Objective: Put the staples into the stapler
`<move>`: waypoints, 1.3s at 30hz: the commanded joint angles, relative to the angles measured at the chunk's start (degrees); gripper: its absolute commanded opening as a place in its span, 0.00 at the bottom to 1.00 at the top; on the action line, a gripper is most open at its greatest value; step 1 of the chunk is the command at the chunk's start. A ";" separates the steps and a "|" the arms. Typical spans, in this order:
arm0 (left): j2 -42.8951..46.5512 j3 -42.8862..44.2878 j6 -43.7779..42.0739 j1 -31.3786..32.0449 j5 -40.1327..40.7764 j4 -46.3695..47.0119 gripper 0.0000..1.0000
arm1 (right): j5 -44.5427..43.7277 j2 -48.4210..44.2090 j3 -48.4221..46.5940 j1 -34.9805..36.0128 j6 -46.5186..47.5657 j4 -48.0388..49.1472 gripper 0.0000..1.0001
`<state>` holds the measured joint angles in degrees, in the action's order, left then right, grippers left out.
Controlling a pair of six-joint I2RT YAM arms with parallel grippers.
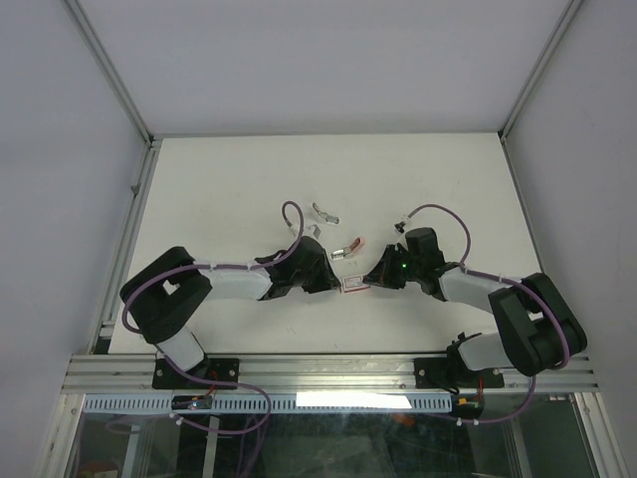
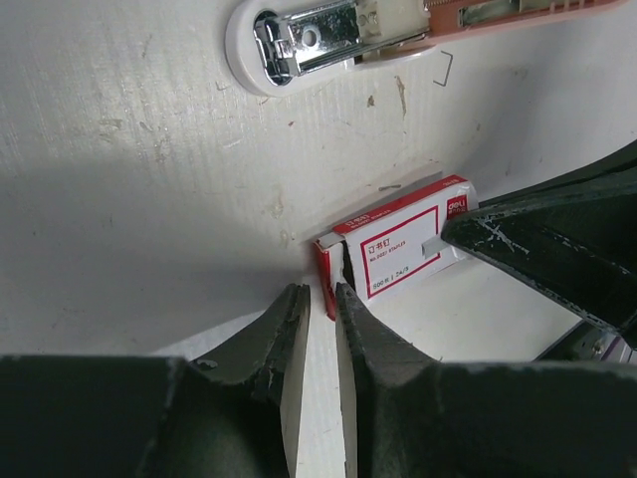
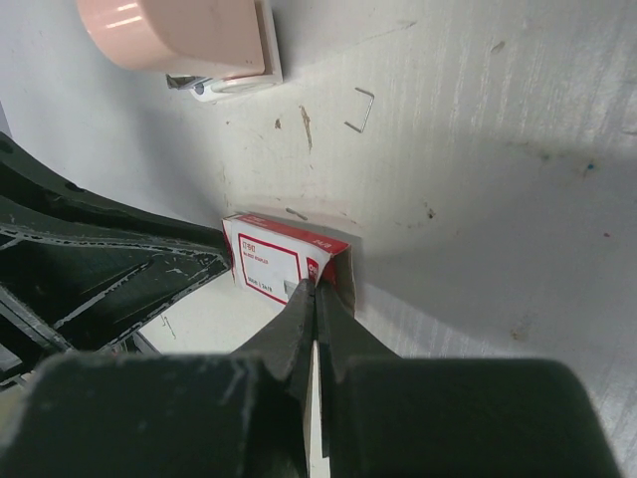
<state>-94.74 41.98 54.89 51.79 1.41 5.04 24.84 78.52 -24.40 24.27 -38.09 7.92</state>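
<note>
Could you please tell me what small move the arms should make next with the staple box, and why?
Probably shut the left gripper, then ease it gently away from the right gripper, to draw the staple box open. The right jaws seem shut on one end of the box, the left still closing on the end flap opposite, and no staple strip shows yet. The stapler lies open beyond, waiting.

The top camera looks down over the whole desk (image 1: 219, 179); both close, low wrist cameras face the staple box (image 2: 403, 249) from opposite ends.
</note>
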 commanded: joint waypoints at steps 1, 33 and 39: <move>-0.91 2.68 0.23 0.33 0.64 1.34 0.18 | -0.72 0.13 0.17 0.30 -0.24 3.15 0.00; 4.32 2.71 -11.62 -4.83 5.44 -10.88 0.00 | -3.04 -4.51 -1.24 -2.01 0.64 -1.10 0.00; 7.13 3.60 -21.07 -10.16 3.86 -18.18 0.00 | -3.62 -5.22 -1.54 -4.44 0.75 -1.98 0.00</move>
<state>-91.11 44.53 42.26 44.27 5.89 -7.70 22.85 75.33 -24.43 21.30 -38.00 5.78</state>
